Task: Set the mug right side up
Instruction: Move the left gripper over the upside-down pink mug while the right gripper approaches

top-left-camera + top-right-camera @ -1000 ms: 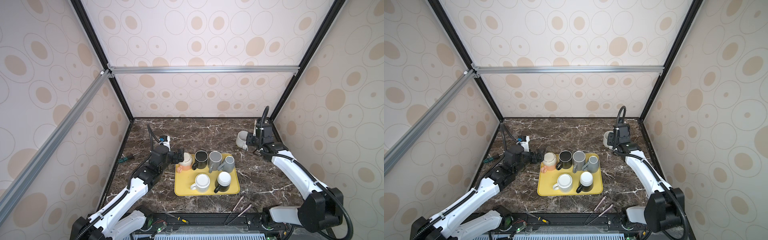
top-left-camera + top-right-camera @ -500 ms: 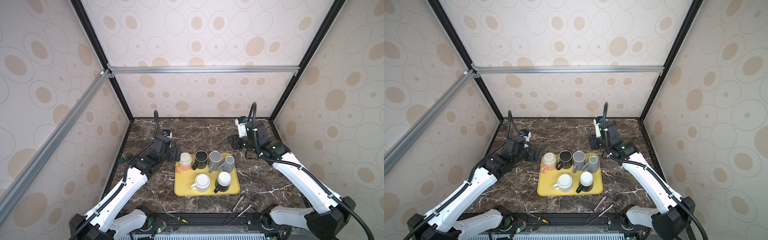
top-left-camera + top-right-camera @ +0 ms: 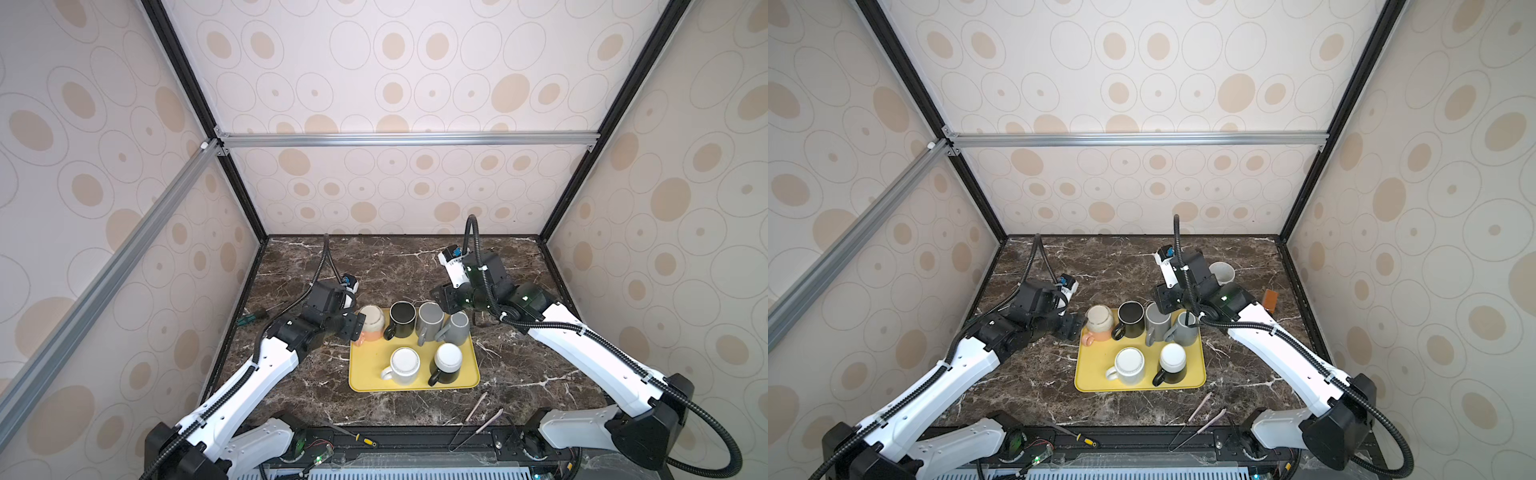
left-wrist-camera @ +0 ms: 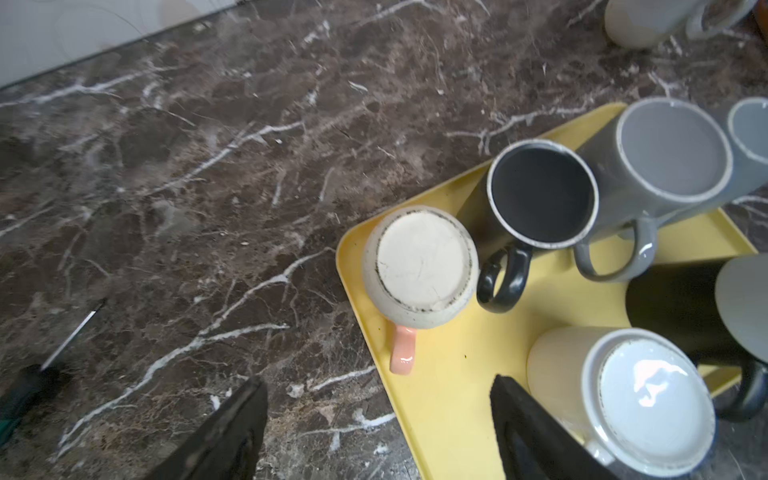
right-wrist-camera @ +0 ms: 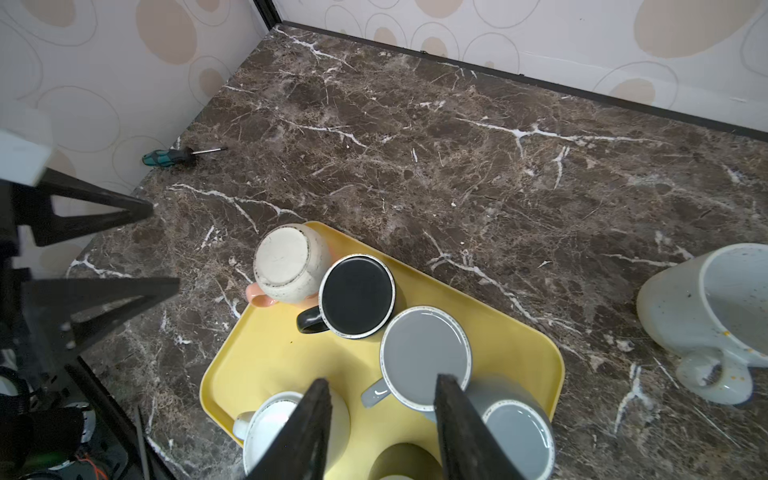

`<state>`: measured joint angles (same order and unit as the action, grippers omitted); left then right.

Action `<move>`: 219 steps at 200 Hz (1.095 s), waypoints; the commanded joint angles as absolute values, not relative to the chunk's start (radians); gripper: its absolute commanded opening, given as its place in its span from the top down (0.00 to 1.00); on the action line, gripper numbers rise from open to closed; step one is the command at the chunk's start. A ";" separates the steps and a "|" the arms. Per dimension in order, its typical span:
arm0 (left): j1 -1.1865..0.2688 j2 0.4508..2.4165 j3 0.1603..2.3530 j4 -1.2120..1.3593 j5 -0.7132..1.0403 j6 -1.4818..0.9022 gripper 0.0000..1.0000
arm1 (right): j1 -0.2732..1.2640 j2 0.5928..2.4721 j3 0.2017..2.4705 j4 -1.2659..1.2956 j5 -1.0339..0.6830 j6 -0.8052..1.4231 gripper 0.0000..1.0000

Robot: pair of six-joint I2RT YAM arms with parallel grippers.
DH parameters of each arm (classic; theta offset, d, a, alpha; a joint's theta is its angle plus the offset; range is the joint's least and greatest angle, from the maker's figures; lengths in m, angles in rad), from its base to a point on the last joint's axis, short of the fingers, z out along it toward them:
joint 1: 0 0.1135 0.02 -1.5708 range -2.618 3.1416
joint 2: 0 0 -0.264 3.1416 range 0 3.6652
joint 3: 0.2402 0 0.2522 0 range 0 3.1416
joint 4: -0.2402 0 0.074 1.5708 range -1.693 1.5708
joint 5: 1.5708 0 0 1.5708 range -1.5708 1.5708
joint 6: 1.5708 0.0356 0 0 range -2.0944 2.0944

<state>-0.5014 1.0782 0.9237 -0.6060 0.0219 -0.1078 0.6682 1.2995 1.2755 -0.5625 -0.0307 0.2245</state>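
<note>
As six mugs point(image 3: 402, 320) fill one tray point(image 3: 370, 370), seventh mug point(image 3: 1222, 272)

The left gripper point(image 3: 358, 328) tilts steeply downward at the end of a low, outstretched arm, its fingers point(image 4: 232, 432) spread wide apart. The right gripper point(image 3: 441, 298) tilts downward from a bent wrist and raised forearm, its fingers point(image 5: 307, 432) parted more narrowly.
</note>
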 commanded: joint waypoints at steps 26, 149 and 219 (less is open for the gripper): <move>-0.505 1.088 0.938 -0.617 0.148 -0.038 0.21 | 0.673 1.269 1.205 -0.499 -0.054 0.272 0.58; -0.589 1.302 0.960 -0.671 0.049 -0.041 0.39 | 0.672 1.280 1.136 -0.436 -0.053 0.299 0.61; -0.590 1.367 0.957 -0.663 0.015 -0.049 0.43 | 0.673 1.279 1.121 -0.434 -0.034 0.287 0.61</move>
<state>-0.5854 1.3491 0.9245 -0.6456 0.0345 -0.0589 0.6682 1.2930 1.1366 -0.4404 -0.0486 0.2974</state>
